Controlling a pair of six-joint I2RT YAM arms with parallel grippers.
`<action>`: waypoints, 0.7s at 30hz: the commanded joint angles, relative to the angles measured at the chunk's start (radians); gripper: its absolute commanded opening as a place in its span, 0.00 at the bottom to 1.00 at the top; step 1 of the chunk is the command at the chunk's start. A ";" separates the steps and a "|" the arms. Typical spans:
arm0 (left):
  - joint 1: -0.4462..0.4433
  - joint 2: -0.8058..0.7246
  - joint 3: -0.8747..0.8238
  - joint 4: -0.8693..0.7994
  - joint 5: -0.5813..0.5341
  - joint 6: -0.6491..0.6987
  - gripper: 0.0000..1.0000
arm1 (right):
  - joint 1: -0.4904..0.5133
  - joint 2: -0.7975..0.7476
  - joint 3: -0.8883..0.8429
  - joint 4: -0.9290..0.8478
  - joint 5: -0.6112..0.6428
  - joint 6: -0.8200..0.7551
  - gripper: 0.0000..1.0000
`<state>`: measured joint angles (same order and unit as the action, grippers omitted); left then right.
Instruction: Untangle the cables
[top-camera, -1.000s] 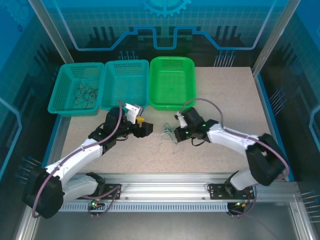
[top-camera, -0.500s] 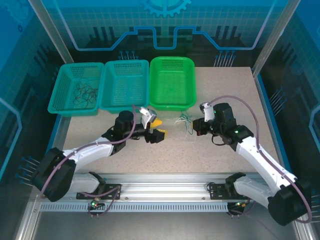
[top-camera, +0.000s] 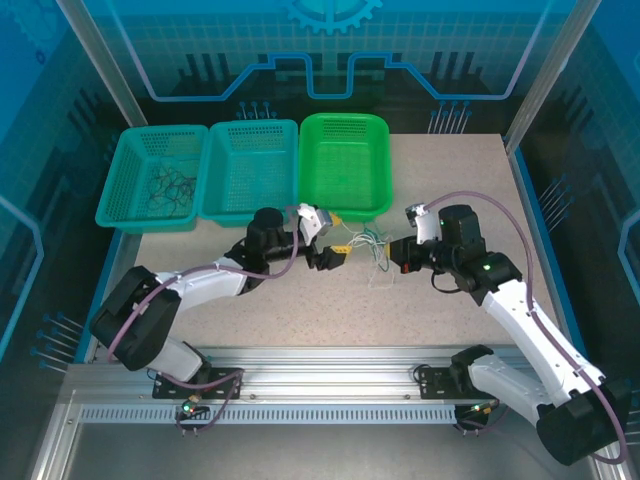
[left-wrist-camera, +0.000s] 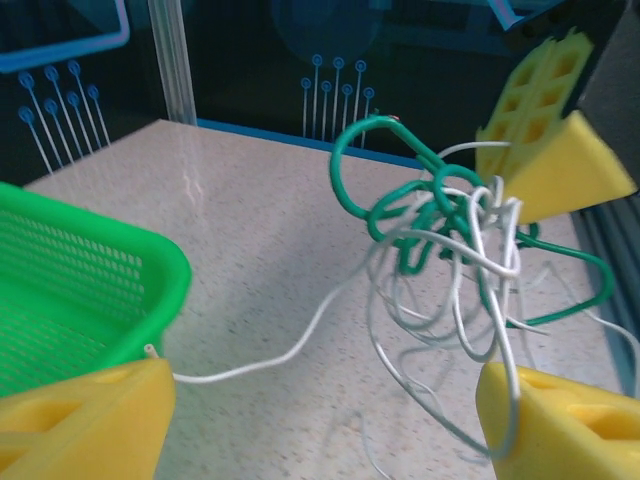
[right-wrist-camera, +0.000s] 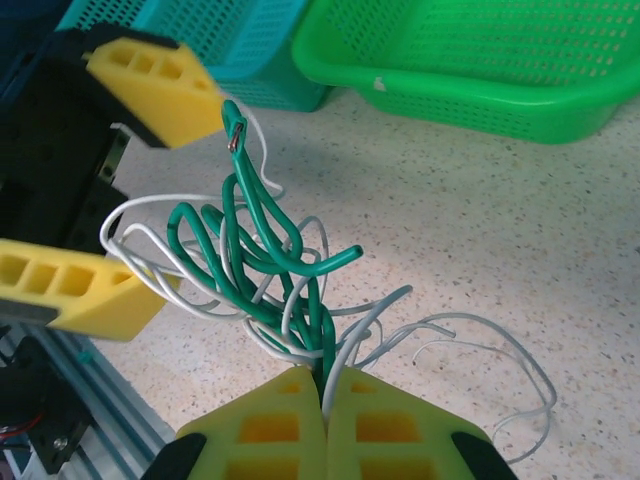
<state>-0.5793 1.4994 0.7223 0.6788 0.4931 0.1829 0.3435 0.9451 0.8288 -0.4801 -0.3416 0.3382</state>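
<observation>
The cables (top-camera: 366, 243) are a tangle of bluish-green and white wires held well above the table in front of the green basket. My right gripper (right-wrist-camera: 323, 375) is shut on the tangle's lower strands, and the tangle (right-wrist-camera: 262, 250) rises from its yellow fingertips. My left gripper (left-wrist-camera: 325, 390) is open and faces the tangle (left-wrist-camera: 440, 215) from the left. One white strand reaches its left finger (left-wrist-camera: 85, 420), and another drapes past its right finger (left-wrist-camera: 560, 425). From above, the left gripper (top-camera: 335, 252) and right gripper (top-camera: 400, 256) flank the wires closely.
Three baskets line the back: a teal one (top-camera: 125, 200) holding dark wires (top-camera: 170, 186), a second teal one (top-camera: 250, 125), and a green one (top-camera: 345, 120) just behind the tangle. Its rim (left-wrist-camera: 150, 255) is close to my left finger. Loose white strands trail on the table (right-wrist-camera: 500, 350).
The right gripper has carried the tangle right and toward the green basket, then held. The left gripper has travelled right until its open fingers are at the wires.
</observation>
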 joint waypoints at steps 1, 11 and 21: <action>-0.008 0.017 0.047 -0.073 -0.008 0.147 0.80 | -0.014 -0.024 0.043 -0.021 -0.053 -0.023 0.00; -0.007 0.035 0.073 -0.168 -0.045 0.259 0.62 | -0.034 -0.032 0.090 -0.056 -0.029 -0.034 0.00; -0.012 -0.074 0.039 -0.233 -0.167 0.434 0.82 | -0.073 -0.044 0.104 -0.097 -0.089 -0.061 0.00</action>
<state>-0.5827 1.4670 0.7696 0.4633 0.3862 0.5140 0.2836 0.9180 0.8989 -0.5468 -0.3801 0.3016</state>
